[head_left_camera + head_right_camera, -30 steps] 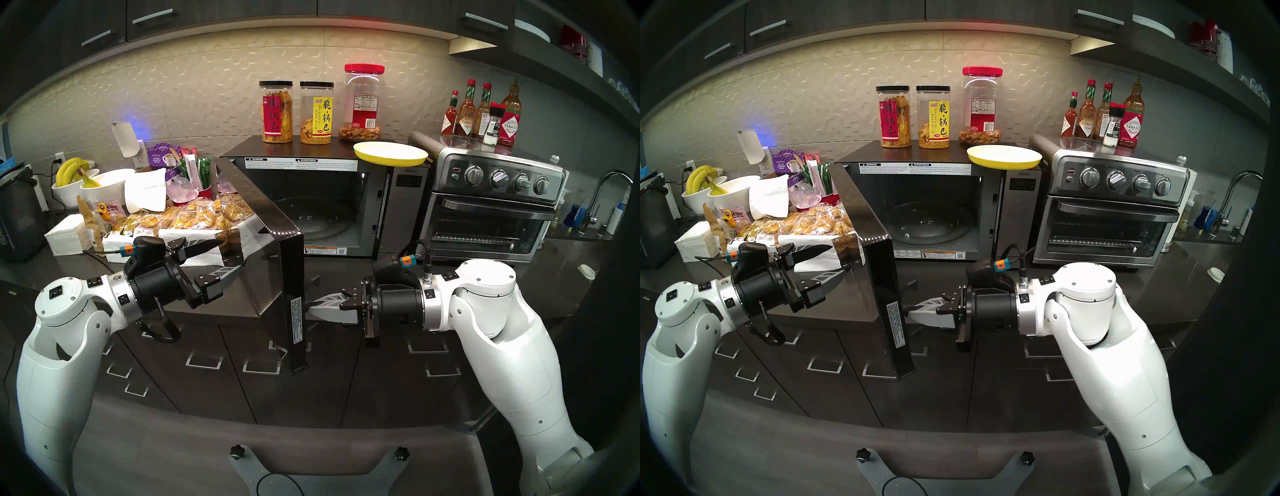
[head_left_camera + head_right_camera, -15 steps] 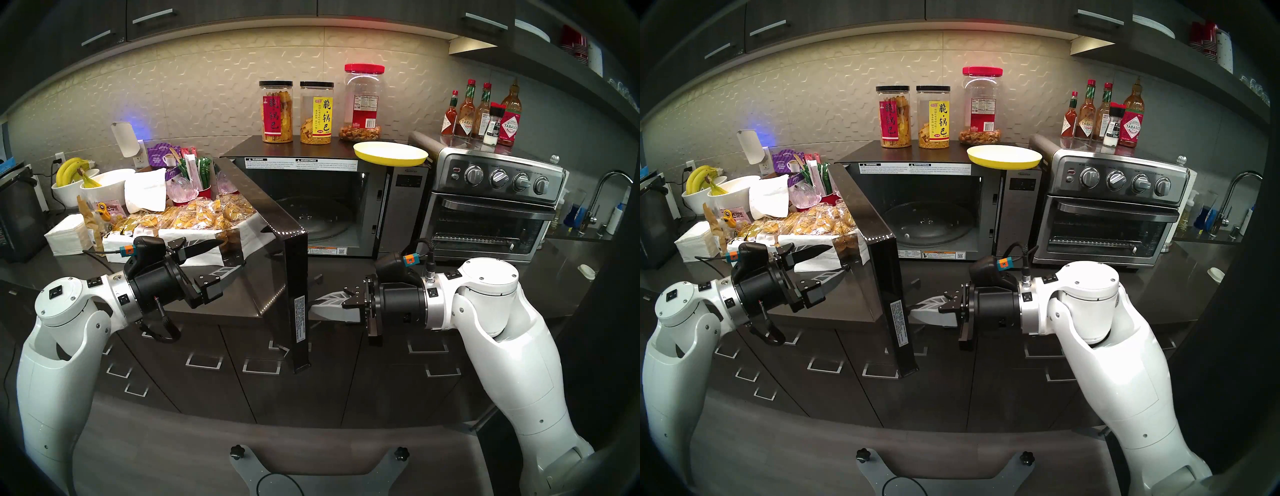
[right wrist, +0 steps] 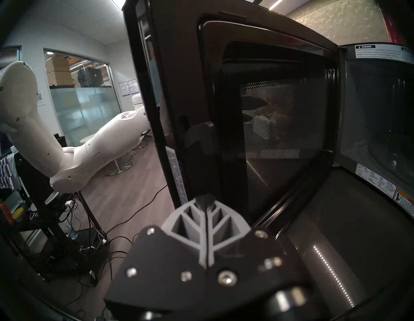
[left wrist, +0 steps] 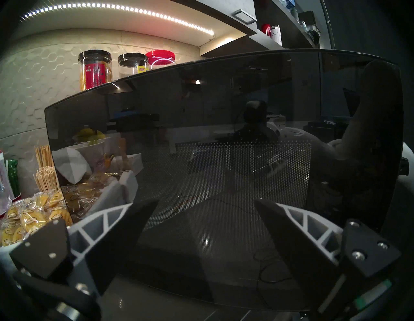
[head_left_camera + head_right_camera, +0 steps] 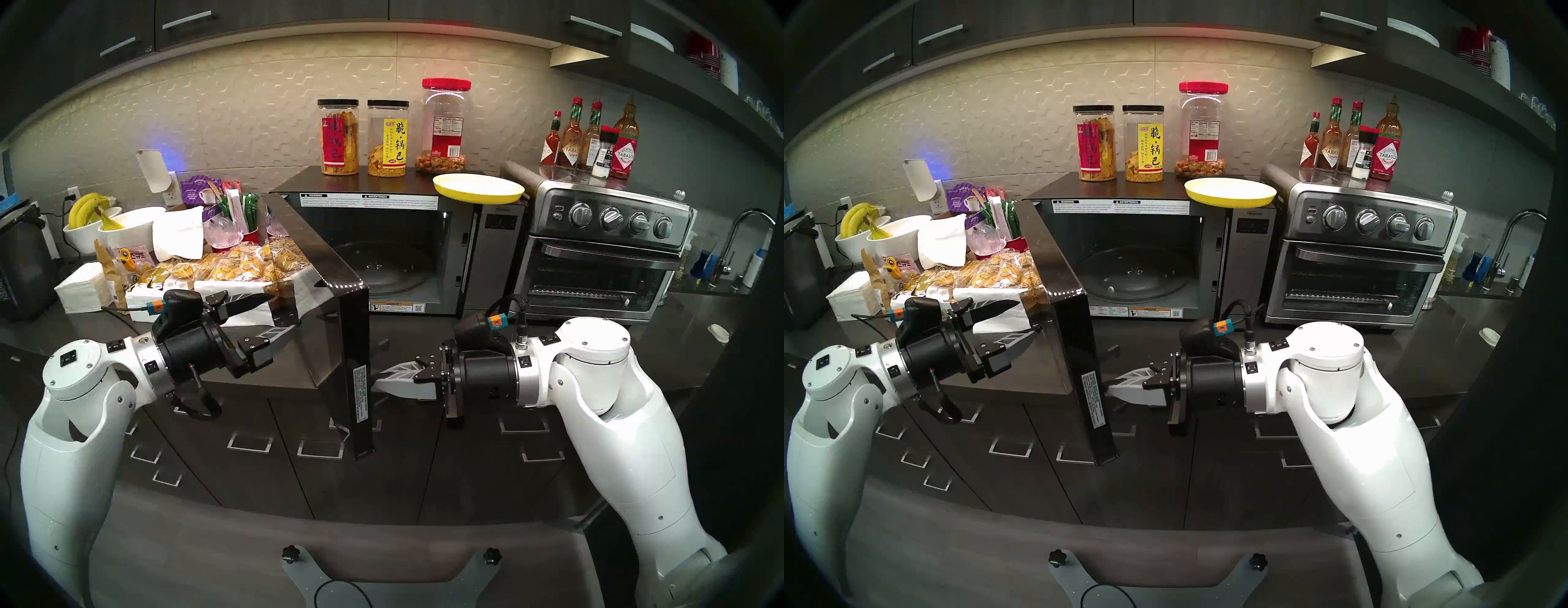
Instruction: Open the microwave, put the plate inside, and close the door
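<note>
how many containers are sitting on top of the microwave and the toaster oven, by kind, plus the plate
clear snack jars on the microwave: 3 (two black-lidded, one red-lidded)
bottles and shakers on the toaster oven: 5 in the cluster
yellow plate: 1
total: 9

Both arms point(image 5: 76, 429) are clad in smooth white shells with silver wrist rings and black cylindrical housings. Grey ribbed fingers point(image 3: 208, 226) are fixed to black screwed plates. An orange-and-teal plug point(image 5: 497, 321) and looped black cables point(image 5: 199, 399) are seen at the wrists.
</note>
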